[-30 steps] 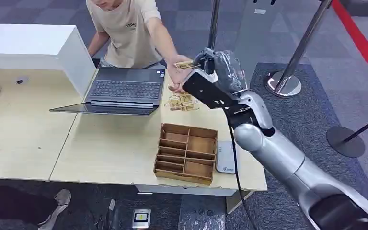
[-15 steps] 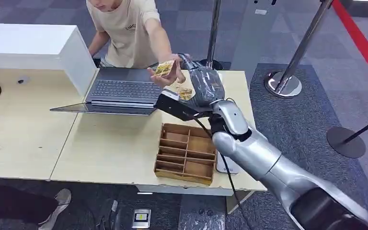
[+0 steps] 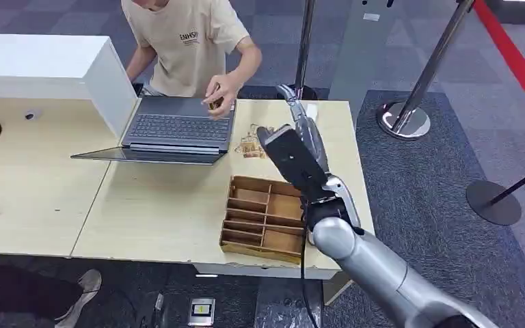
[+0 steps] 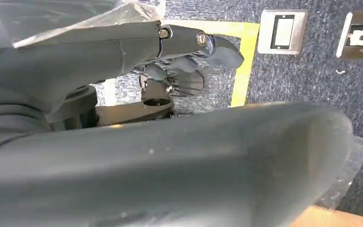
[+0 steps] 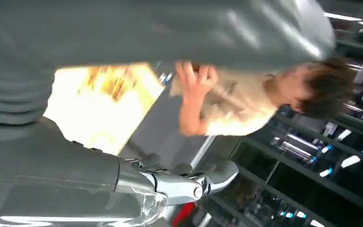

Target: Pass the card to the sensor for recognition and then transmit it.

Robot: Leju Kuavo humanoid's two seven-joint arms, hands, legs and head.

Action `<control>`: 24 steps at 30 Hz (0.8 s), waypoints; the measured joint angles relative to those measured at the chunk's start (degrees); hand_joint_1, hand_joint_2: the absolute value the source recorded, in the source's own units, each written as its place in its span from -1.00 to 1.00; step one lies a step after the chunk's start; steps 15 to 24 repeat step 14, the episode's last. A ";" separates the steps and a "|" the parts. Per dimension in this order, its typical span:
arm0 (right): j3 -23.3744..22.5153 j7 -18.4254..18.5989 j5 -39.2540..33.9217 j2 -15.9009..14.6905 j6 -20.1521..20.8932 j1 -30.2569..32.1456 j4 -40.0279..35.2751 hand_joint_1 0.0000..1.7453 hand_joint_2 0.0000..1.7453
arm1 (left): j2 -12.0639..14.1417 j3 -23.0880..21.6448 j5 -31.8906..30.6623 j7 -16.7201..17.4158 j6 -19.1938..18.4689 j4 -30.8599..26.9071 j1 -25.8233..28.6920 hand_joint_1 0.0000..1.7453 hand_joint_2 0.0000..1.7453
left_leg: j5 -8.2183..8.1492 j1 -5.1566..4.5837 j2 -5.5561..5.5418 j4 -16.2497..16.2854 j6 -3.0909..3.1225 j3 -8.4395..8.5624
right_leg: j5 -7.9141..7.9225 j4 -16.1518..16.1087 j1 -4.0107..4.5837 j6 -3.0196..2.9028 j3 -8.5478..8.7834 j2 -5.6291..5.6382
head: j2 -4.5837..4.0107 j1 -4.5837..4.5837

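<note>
Looking down from the head view, the card (image 3: pixel 216 103) is seen pinched in the person's hand (image 3: pixel 223 90), over the far right corner of the laptop (image 3: pixel 178 128). It sits at roughly 10 o'clock from the right robot hand (image 3: pixel 302 130) and well apart from it. So little of the card sticks out of the fingers that its long axis and the way it points can't be told.

The right robot hand is released, with its fingers stretched out toward 12 o'clock above the table (image 3: pixel 157 219) and nothing held. The left robot hand (image 4: pixel 123 156) is seen hanging over the floor; it's released.

A loose pile of cards (image 3: pixel 251 145) lies on the pale wood table just beside the laptop at its 3 o'clock. A wooden divided tray (image 3: pixel 266 217) is parked at 6 o'clock from the pile. A white box (image 3: pixel 41 65) stands at 9 o'clock from the laptop.

The floor is covered in grey carpet (image 3: pixel 424 171), with a red stripe (image 3: pixel 513 58) at 2 o'clock and chrome barrier posts (image 3: pixel 405 117) standing on it.
</note>
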 joint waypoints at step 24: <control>-1.57 -7.95 -10.04 0.15 0.18 21.09 -17.30 -1.00 -1.00 | 1.22 1.22 2.64 -1.01 1.36 0.04 1.57 -1.00 -1.00 | -0.04 0.00 0.07 -0.02 -0.04 0.04 | -0.01 -0.01 0.00 -0.05 0.00 0.08 | 0.00 -0.07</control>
